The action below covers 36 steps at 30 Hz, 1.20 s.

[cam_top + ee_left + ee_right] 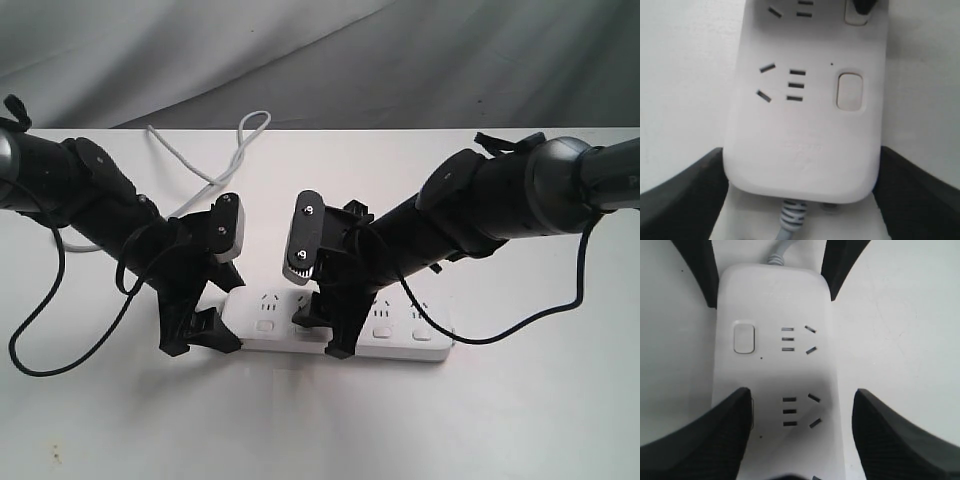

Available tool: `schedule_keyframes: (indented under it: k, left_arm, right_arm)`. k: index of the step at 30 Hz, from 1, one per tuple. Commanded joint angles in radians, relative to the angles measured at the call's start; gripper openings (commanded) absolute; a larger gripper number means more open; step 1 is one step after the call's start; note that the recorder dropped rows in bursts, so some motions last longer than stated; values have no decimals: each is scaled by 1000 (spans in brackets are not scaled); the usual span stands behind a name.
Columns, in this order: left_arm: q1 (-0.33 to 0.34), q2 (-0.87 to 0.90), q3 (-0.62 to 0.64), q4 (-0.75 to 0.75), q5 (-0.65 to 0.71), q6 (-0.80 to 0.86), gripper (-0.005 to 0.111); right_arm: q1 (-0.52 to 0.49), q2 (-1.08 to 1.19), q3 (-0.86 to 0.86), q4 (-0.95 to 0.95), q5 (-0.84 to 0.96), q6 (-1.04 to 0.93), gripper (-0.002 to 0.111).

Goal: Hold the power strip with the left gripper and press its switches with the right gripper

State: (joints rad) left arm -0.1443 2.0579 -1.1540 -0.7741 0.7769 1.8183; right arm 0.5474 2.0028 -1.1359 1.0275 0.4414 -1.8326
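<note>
The white power strip [395, 335] lies flat on the table, its grey cord [205, 175] trailing to the back. My left gripper [800, 152] is shut on the strip's cord end [800, 170], one black finger against each long side; in the exterior view the left gripper [205, 338] sits at the strip's left end. The right gripper [801, 395] is open, straddling the strip [775, 300] at the second socket group. One of its fingers [715, 435] rests on the second switch, which is mostly hidden. The first switch [744, 338] is uncovered; it also shows as a button [849, 91].
The strip sits on a white table [520, 420] with a grey cloth backdrop [320, 50] behind. A black cable [40, 330] loops off the left arm onto the table at the left. Another thin cable [530, 320] hangs from the right arm.
</note>
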Motion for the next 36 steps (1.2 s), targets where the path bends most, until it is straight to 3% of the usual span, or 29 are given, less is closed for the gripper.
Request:
schedule_keyframes:
  k: [1,36]
  left_arm:
    - [-6,-5,-6,-16,5,-6,64]
    - [-6,-5,-6,-16,5,-6,64]
  right_arm:
    - [-2,-6,6,-8,7,-6,55]
    - [1,63,6,-38,1,-2,55]
